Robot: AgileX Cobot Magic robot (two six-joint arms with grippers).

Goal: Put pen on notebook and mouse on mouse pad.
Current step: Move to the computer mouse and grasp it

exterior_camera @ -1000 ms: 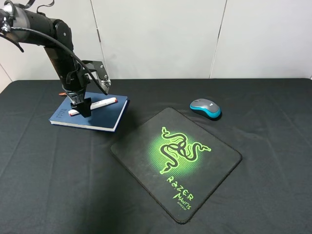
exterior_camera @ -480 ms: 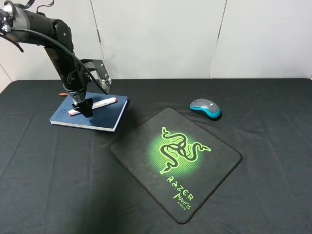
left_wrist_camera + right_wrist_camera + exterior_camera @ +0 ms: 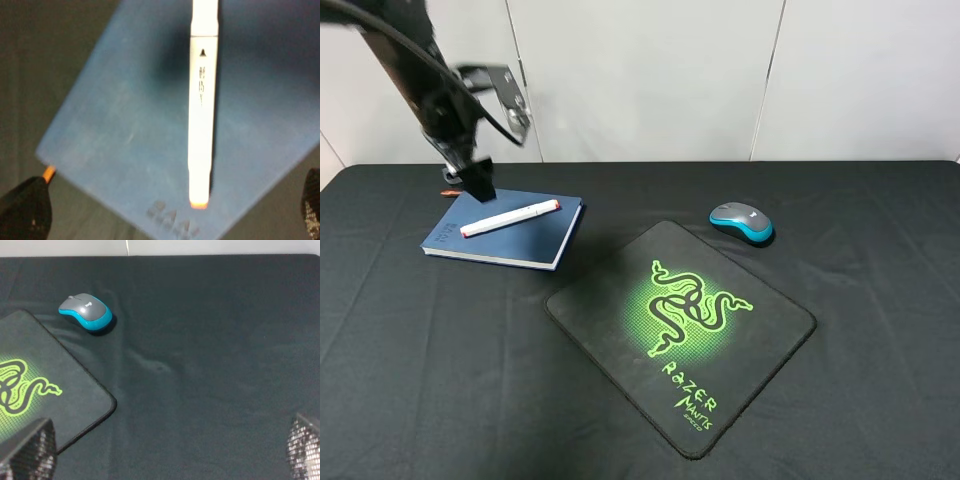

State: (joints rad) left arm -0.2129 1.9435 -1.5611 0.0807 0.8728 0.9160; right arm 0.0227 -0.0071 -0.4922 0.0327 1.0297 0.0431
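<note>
The white pen [image 3: 510,218] lies diagonally on the blue notebook [image 3: 532,242] at the table's far left. My left gripper [image 3: 473,178] hovers open above the notebook's back edge, touching nothing. In the left wrist view the pen [image 3: 202,115] rests free on the notebook [image 3: 120,130], well clear of the gripper [image 3: 167,212] and its dark fingertips [image 3: 25,210]. The grey and blue mouse [image 3: 742,221] sits on the cloth just behind the black mouse pad [image 3: 598,312]. The right wrist view shows the mouse [image 3: 86,312], the mouse pad [image 3: 45,365] and my right gripper [image 3: 165,450] open and empty.
A black cloth [image 3: 860,400] covers the table, and white wall panels stand behind it. An orange ribbon tab [image 3: 48,173] sticks out at the notebook's edge. The right arm does not show in the exterior high view.
My left gripper has risen and drawn back off the pen, from down at the notebook cover to above its back edge. The pen stays on the notebook. Mouse and pad are unmoved.
</note>
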